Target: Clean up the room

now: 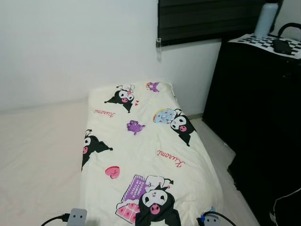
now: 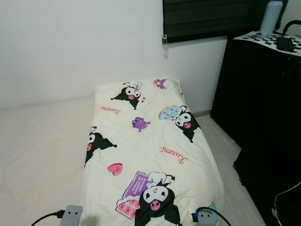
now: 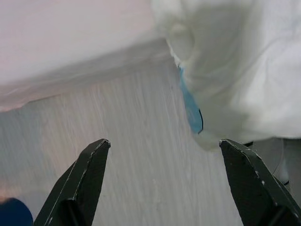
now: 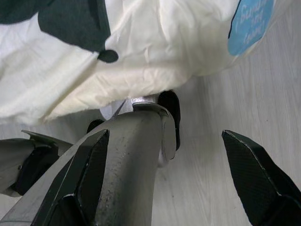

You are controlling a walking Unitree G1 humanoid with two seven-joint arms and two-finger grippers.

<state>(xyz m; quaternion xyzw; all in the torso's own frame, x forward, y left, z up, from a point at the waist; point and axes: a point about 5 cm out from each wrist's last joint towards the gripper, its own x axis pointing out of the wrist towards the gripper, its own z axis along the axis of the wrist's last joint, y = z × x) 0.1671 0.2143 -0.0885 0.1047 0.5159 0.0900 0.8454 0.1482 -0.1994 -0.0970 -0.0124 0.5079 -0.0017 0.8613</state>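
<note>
A cream blanket (image 1: 141, 141) printed with black cartoon figures lies spread flat on a low bed, running from the white wall toward me. Both arms hang low at its near end, where the left wrist (image 1: 76, 217) and right wrist (image 1: 210, 219) just show. My left gripper (image 3: 163, 143) is open over pale floor, beside the blanket's hanging edge (image 3: 225, 70) and a blue patch (image 3: 190, 108). My right gripper (image 4: 165, 136) is open too, with nothing held. Behind its fingers are the blanket's edge (image 4: 141, 56), a blue label (image 4: 251, 21) and my silver leg (image 4: 136, 155).
A tall black cabinet (image 1: 254, 103) stands on the right, carrying a checkered cloth (image 1: 263, 41), a pale bottle (image 1: 266, 19) and a black object (image 1: 282, 45). A narrow strip of wooden floor (image 1: 221, 150) separates it from the bed. A white surface (image 1: 37, 155) extends left.
</note>
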